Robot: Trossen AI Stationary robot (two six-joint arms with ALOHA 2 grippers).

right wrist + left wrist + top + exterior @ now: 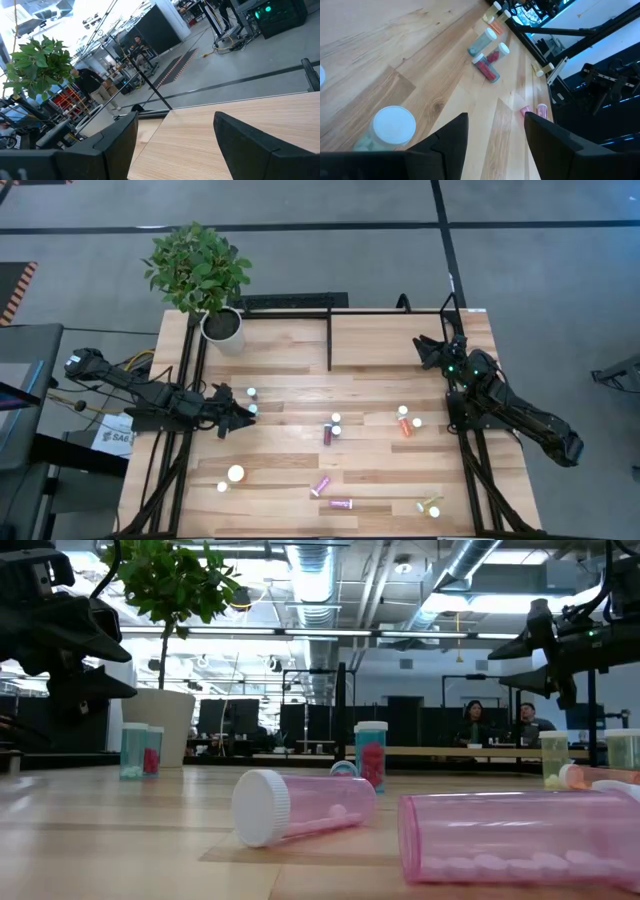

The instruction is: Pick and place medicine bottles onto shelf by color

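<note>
Fingers apart and empty, the left gripper (247, 414) hovers at center-left beside two upright bottles (251, 393), apparently lining up a pick; the right gripper (428, 350), also open, waits over the bare shelf (380, 340) at upper right; other bottles lie scattered below

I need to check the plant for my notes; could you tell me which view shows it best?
The high view: the whole plant and its pot show from above. The low view shows its pot and lower leaves; the right wrist view foliage, stem and pot; the left wrist view nothing.

pink bottles (310, 808), white caps; green plant (197, 268)
</note>
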